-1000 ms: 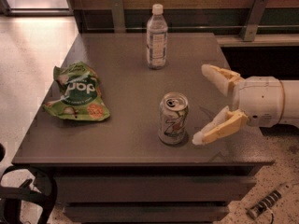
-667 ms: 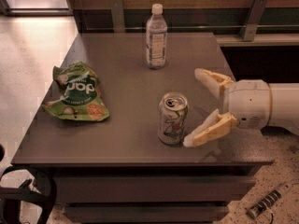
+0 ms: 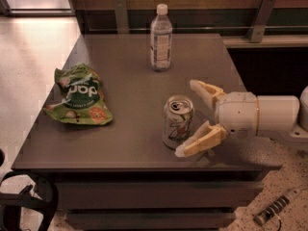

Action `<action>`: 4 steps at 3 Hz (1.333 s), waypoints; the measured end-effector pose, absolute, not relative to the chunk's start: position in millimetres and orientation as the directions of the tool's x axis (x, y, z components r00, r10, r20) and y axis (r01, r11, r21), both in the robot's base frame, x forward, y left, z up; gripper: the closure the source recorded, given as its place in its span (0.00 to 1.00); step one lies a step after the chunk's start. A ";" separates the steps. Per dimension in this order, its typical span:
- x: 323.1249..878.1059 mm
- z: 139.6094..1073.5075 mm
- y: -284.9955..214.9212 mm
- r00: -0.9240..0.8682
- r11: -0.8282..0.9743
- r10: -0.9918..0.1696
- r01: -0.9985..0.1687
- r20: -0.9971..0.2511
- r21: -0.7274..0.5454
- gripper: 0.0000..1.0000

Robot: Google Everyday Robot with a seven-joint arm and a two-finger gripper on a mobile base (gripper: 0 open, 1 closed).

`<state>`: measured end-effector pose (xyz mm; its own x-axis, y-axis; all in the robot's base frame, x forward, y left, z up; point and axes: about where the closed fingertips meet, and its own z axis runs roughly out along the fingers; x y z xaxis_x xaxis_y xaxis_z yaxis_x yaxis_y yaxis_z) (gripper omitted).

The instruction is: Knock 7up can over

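Note:
The 7up can stands upright on the grey table, near its front right part. It is silvery-white with green and red marks and a pull-tab top. My gripper comes in from the right, level with the can. Its two yellowish fingers are spread wide apart. The near finger reaches the can's lower right side, and the far finger is just behind and right of the can. Nothing is held.
A clear plastic bottle with a white cap stands at the back of the table. A green snack bag lies at the left. A dark rail runs behind the table. The floor at lower right holds a small metal object.
My gripper has moved left toward the can, and its near finger now reaches the can's side. The can still stands upright in the same place.

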<state>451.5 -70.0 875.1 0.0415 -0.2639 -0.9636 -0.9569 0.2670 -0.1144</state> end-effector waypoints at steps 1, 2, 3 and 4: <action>454.2 862.6 -69.5 0.038 0.278 -0.252 -0.954 -0.967 -0.110 0.00; 455.0 848.7 -77.7 0.037 0.307 -0.231 -0.946 -0.972 -0.109 0.17; 454.8 846.7 -78.1 0.039 0.309 -0.228 -0.944 -0.973 -0.111 0.41; 454.5 847.4 -75.9 0.041 0.305 -0.229 -0.946 -0.973 -0.112 0.65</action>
<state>454.5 -75.9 847.4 0.0409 -0.2290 -0.9726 -0.9457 0.3054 -0.1116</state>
